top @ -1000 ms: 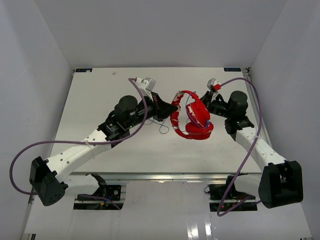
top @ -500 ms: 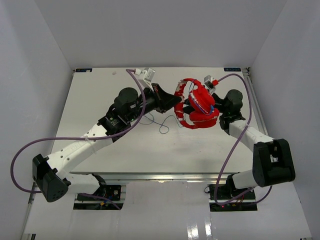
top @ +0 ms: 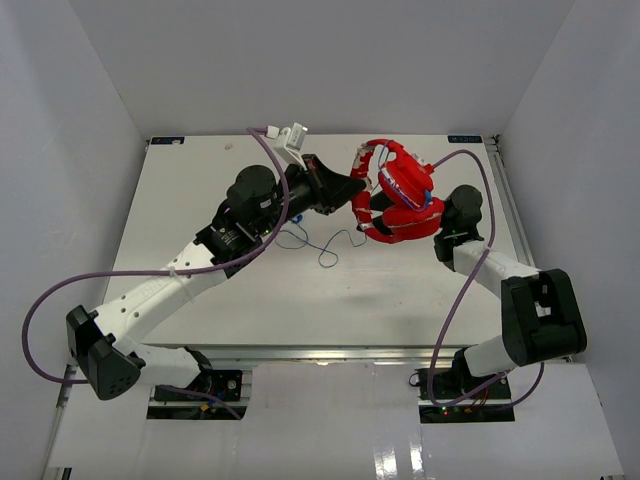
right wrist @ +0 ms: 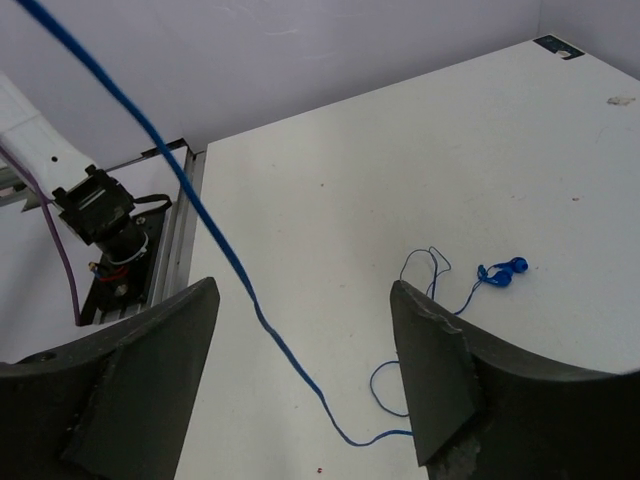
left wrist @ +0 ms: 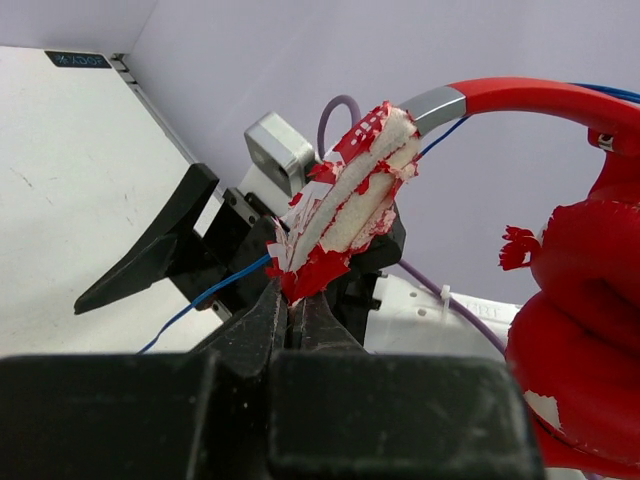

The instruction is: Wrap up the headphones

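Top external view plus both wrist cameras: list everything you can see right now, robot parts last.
headphones: one, red with a red-and-white headband, far centre-right, gripped by the headband
cable: one, thin blue, running from the headphones to loose loops on the table
earbuds: two, blue, lying on the table at the cable's end
table: one, white
robot cables: two, purple, one along each arm
arms: two, white and black
left pincer: black, shut on the headband
right pincer: black, open, cable passing between its fingers
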Available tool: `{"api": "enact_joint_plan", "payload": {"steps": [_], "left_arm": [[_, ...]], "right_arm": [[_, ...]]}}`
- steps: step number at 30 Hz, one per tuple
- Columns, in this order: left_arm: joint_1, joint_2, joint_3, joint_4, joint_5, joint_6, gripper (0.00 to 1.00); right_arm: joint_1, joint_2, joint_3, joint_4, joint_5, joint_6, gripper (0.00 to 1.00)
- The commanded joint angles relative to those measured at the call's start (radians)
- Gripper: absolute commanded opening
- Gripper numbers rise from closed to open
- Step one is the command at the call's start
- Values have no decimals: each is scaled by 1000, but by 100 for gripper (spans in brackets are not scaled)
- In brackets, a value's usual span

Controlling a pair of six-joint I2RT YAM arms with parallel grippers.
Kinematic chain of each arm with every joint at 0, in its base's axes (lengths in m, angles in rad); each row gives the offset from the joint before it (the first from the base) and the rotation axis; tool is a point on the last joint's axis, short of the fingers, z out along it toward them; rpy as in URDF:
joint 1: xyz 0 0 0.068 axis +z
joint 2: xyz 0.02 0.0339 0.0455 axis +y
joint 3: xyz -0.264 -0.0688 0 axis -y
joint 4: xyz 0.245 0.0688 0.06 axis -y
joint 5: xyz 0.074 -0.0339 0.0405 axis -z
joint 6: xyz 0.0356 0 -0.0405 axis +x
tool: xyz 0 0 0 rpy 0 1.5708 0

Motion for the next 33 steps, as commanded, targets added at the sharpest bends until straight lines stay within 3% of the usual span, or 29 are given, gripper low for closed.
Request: {"api": "enact_joint_plan", "payload": {"steps": [1,9,15,20,23,28,31,33], "left_arm": [[-5,-5,92,52,-19,-42,0],[-5,15,167,11,-47,-46,0],[-4,19,232,-28,-64,-46,0],[-4,15,260,-49,-91,-38,0],[-5,16,282,-55,-113,-23,0],[-5,19,301,-94,-238,-24,0],[-4,-11,257,-92,-458,-55,0],[-4,-50,216,-68,-575,-45,0]], "right_arm": [[19,7,10,98,-4,15,79],[48,84,28,196,-14,18,76],[60,152,-36,415,-93,-9,69],[69,153,-67,445,-139,-52,52],[86,113,-87,325,-134,-186,38],[166,-3,-131,-17,-68,-471,16],[270,-90,-96,-450,34,-712,8],[298,-165,-68,-584,150,-787,8]]}}
